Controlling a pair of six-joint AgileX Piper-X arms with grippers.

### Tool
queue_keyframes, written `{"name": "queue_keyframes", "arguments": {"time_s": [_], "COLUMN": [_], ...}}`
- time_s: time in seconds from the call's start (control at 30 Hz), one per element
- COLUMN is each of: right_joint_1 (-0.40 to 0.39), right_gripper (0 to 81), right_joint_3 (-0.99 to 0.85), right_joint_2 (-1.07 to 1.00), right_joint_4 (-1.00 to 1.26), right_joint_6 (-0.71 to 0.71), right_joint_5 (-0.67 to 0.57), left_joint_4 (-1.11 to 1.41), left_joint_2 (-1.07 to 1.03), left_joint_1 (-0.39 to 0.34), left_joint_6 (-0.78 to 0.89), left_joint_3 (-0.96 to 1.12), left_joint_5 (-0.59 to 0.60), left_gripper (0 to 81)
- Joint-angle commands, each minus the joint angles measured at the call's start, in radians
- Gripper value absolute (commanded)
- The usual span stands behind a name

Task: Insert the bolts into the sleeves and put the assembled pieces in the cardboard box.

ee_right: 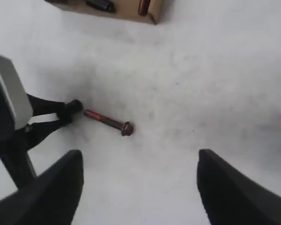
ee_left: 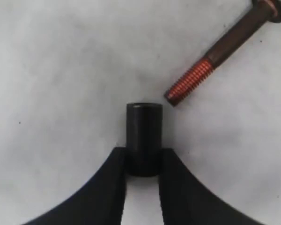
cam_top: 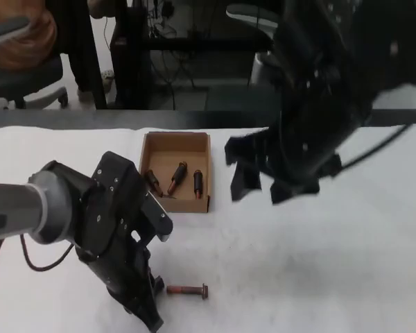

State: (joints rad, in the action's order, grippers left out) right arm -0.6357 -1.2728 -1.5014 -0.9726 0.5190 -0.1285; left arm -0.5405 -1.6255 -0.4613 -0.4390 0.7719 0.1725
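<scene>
Sleeve (ee_left: 144,133) clamped in left pincer (ee_left: 144,158), bolt (ee_left: 225,47) just beside, right pincer (ee_right: 139,161) spread wide, cardboard box (cam_top: 184,205) farther off

The left gripper (ee_left: 144,158), clamped on a short black cylindrical sleeve (ee_left: 144,129), crowds the tip of the copper-coloured threaded bolt (ee_left: 220,51); its head end and 2 long sides face bare white bench (ee_right: 201,93).

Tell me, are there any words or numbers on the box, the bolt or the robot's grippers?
There are none to read.
The cardboard box is plain brown.
The bolt and the sleeve show no marks.
The left gripper and the right gripper show no lettering.
</scene>
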Motion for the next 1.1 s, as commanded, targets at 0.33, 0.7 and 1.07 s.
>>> {"name": "queue_keyframes", "arguments": {"time_s": [0.33,0.7,1.07], "right_joint_1": [-0.233,-0.246,-0.246], "right_gripper": [70.0,70.0,70.0], "right_joint_3": [0.112,0.112,0.108], "right_joint_2": [0.018,0.021,0.042], "right_joint_4": [0.341,0.345,0.414], "right_joint_6": [0.358,0.365,0.379], "right_joint_5": [-0.072,-0.11,-0.156], "left_joint_4": [0.094,0.079,0.01], "left_joint_2": [-0.022,-0.022,-0.022], "left_joint_1": [-0.002,-0.002,0.0], "left_joint_6": [0.046,0.027,0.05], "left_joint_3": [0.016,0.016,0.013], "left_joint_5": [-0.022,-0.01,-0.014], "left_gripper": [49.6,0.6,33.7]}}
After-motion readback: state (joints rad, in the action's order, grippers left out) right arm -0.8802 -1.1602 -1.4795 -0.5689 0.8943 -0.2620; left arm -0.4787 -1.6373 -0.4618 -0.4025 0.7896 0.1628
